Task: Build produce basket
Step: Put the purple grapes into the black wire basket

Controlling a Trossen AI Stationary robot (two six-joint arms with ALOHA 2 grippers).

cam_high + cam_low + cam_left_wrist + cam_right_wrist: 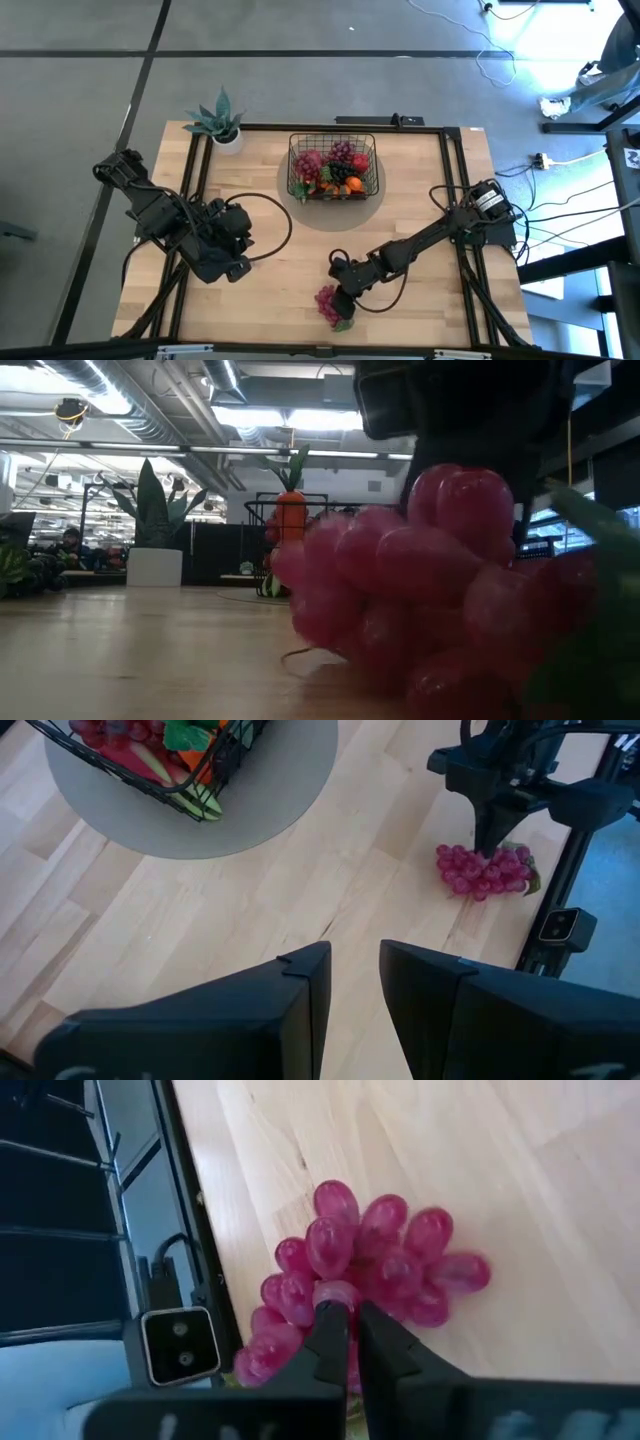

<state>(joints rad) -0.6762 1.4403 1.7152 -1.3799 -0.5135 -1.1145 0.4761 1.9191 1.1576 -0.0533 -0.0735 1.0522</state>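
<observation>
The black wire basket (293, 170) stands on a round grey mat (372, 205) at the table's far middle. It holds a carrot (290, 515), grape bunches and other produce. A pink-red grape bunch (327, 303) with a green leaf lies near the table's near edge; it also shows in the left wrist view (480, 872) and close up in the low view (420, 590). My right gripper (348, 1320) stands over the bunch, its fingers closed into it. My left gripper (355, 965) is open and empty over the table's left half (232, 268). My right gripper pinches the bunch between its two fingertips, at a grape on the bunch's top (335, 1294). The fingers come from above, pointing steeply down. Only their free ends reach the bunch. The bunch appears to rest on the table.
A spiky green plant in a white pot (222, 122) stands at the far left corner. A black frame rail (462, 190) runs along the table's edges. A small camera (180, 1342) sits on the near rail beside the bunch. Bare wood lies between the bunch and the basket.
</observation>
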